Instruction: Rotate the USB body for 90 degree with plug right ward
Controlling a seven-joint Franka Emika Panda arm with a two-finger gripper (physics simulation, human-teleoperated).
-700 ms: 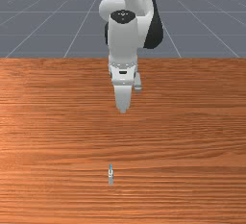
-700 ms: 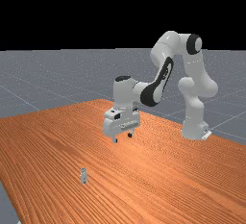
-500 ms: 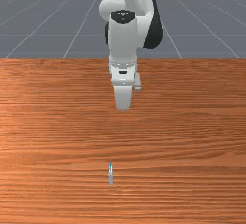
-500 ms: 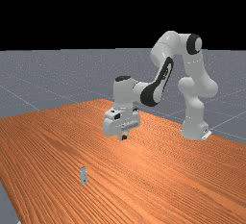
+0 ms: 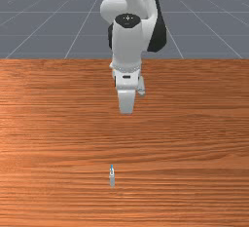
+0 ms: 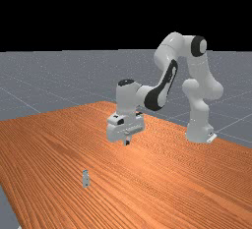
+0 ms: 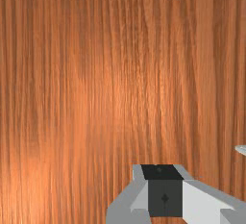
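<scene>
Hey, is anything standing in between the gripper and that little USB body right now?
No, nothing visible stands between them. The gripper hangs above the table, shut, and the USB body lies on the wood, lower and toward the far view's left, with no obstacle visible along the way.

Pincer (image 5: 126, 112) over wooden table (image 5: 194, 123) — blue-tipped USB body (image 5: 112, 178) well apart, nearer camera.
</scene>
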